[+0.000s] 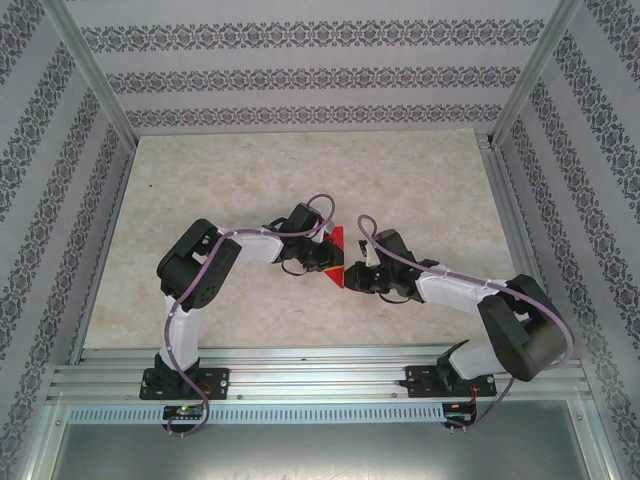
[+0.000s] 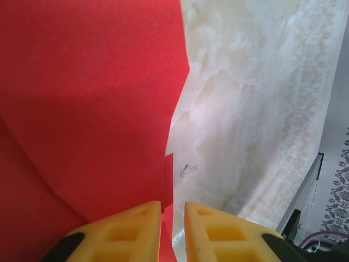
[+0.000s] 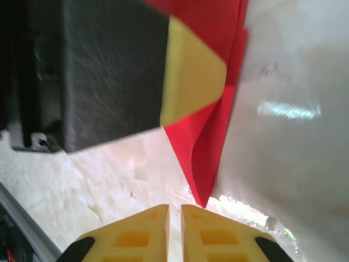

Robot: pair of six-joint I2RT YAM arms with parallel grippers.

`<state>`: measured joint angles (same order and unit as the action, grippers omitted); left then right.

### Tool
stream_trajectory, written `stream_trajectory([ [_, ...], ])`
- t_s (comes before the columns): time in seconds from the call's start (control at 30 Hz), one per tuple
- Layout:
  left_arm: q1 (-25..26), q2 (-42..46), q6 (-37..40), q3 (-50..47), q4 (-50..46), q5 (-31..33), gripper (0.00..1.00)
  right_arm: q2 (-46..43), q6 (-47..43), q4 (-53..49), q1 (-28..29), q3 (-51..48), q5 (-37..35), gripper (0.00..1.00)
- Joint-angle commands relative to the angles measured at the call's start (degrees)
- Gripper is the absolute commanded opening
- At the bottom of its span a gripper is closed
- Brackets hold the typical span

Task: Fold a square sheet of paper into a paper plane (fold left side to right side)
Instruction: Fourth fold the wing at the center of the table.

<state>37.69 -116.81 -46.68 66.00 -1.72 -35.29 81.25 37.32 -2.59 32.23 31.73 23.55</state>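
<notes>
Top external, red paper, long axis near-to-far

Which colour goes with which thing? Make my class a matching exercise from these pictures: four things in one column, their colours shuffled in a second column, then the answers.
Things
1. sheet of paper
2. fingers of the right claw
3. table top
4. cable looping over the left arm

Colours
A. purple
B. bright red
C. yellow
D. pale, marbled cream

Pairs: 1-B, 2-C, 3-D, 4-A
</notes>
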Motion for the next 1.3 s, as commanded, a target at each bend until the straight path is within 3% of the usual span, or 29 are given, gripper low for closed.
stream_trajectory([
  [0.0, 0.91, -2.19, 0.42, 0.07, -0.62, 2.21, 0.21, 1.82, 3.1, 7.78, 0.38, -0.17, -0.42, 0.14],
  [0.37, 0.89, -2.23, 0.66, 0.83, -1.66, 2.4, 0.21, 9.16, 4.6, 12.79, 1.09, 1.56, -1.4, 0.12],
  [0.8, 0.91, -2.27, 0.98, 1.2, -2.41, 2.58, 0.21, 5.44, 3.11, 8.16, 0.59, 1.06, -3.26, 0.12],
  [1.0, 0.89, -1.99, 0.49, 1.6, -2.31, 2.58, 0.21, 2.89, 0.59, 2.92, 0.91, 2.54, -7.05, 0.21],
  [1.27, 0.89, -2.11, 0.42, 1.79, -2.59, 2.78, 0.21, 5.46, 2.89, 9.19, 3.56, 2.93, -3.42, 0.15],
])
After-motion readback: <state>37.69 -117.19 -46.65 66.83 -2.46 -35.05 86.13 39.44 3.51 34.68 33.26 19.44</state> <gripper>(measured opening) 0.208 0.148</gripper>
